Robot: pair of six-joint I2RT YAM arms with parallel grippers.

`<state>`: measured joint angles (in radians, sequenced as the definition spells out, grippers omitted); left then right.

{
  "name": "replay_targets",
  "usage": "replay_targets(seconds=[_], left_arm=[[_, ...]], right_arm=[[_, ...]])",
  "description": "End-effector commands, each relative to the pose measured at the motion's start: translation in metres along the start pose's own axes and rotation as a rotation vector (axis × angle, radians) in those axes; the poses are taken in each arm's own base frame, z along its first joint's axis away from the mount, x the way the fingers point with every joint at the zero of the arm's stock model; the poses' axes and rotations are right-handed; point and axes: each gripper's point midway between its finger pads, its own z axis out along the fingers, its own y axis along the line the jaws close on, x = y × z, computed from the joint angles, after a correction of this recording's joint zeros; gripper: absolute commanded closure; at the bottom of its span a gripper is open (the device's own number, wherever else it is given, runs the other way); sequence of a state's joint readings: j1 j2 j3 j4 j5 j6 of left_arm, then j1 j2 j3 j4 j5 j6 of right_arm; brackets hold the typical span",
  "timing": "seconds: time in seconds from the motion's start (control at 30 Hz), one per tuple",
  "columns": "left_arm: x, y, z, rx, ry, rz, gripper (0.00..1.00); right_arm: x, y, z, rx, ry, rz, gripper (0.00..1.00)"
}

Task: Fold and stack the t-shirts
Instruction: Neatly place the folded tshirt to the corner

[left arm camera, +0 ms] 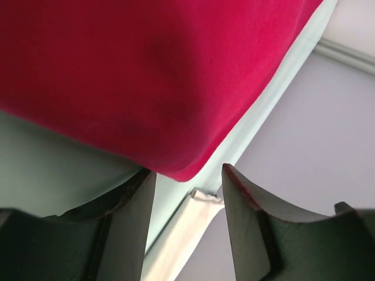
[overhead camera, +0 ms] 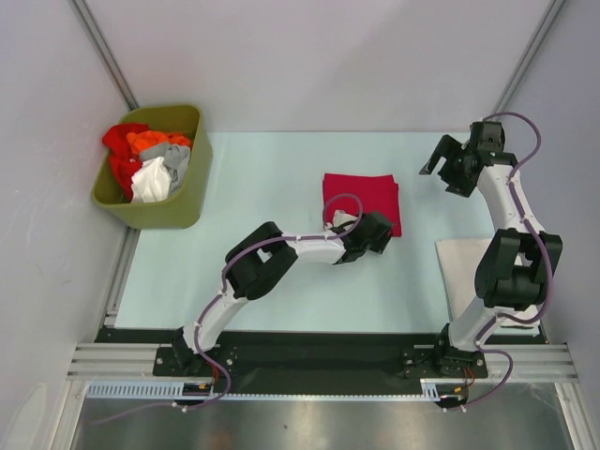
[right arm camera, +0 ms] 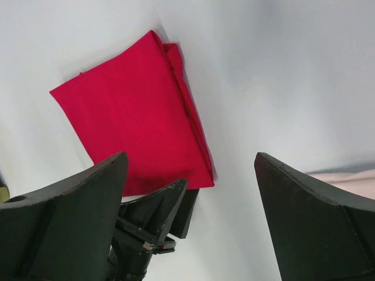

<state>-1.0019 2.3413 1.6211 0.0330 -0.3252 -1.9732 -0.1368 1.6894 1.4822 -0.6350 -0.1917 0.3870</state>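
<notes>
Next, with the left tool (left arm camera: 187,175) spread at six o'clock of the crimson t-shirt (overhead camera: 367,192), pinch all layers; the right tool (overhead camera: 439,157) gapes empty.

The top camera hangs high above and behind the arms, looking down at a slant; it takes in the whole table (overhead camera: 272,178), with the arm bases (overhead camera: 192,361) along the bottom edge and the walls at the top. The left wrist camera sits low and very close to the red t-shirt (left arm camera: 146,76), which fills the upper picture above its own fingers (left arm camera: 132,216), and faces across to the table's edge. The right wrist camera is raised well back and looks down between its fingers (right arm camera: 310,216). All three share the red t-shirt; the right wrist and top views also share the left gripper (right arm camera: 155,222) and the off-white t-shirt (right arm camera: 351,178).
</notes>
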Motion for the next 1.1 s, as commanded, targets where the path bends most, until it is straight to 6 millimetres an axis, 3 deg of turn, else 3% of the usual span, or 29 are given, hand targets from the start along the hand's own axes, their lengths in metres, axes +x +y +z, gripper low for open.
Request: replay_targets(seconds=[0.0,0.2,0.3,0.37,0.47,0.5,0.53,0.63,0.87,1.07], left_arm=[[-0.011,-0.005,0.003,-0.015,-0.081,-0.123,0.45],[-0.019,0.009,0.01,-0.043,-0.112,-0.135,0.52],[-0.016,0.006,0.014,-0.041,-0.104,-0.138,0.59],[-0.017,0.009,0.015,-0.044,-0.103,-0.131,0.69],[-0.022,0.012,0.011,-0.044,-0.076,-0.096,0.82],[-0.021,-0.008,0.003,0.014,-0.045,-0.081,0.85],[-0.029,0.003,0.001,-0.005,-0.042,-0.056,0.89],[-0.039,-0.006,-0.016,0.01,0.005,0.003,0.99],[-0.051,-0.01,-0.046,0.026,0.099,0.028,1.0],[-0.052,-0.016,-0.058,0.041,0.152,0.034,1.0]], right_arm=[[-0.017,-0.002,0.0,0.03,-0.033,-0.049,0.05],[-0.021,-0.002,0.0,0.038,-0.038,-0.055,0.04],[-0.017,-0.004,0.001,0.041,-0.026,-0.051,0.05],[-0.015,-0.004,0.002,0.038,-0.022,-0.046,0.05],[-0.002,-0.001,0.011,-0.016,0.029,-0.053,0.04],[0.005,0.007,0.013,-0.078,0.068,-0.043,0.04],[0.01,0.004,0.015,-0.101,0.099,-0.026,0.02],[0.029,0.014,0.032,-0.233,0.197,-0.005,0.0],[0.06,0.029,0.069,-0.378,0.33,0.068,0.0],[0.094,0.045,0.094,-0.433,0.412,0.073,0.0]])
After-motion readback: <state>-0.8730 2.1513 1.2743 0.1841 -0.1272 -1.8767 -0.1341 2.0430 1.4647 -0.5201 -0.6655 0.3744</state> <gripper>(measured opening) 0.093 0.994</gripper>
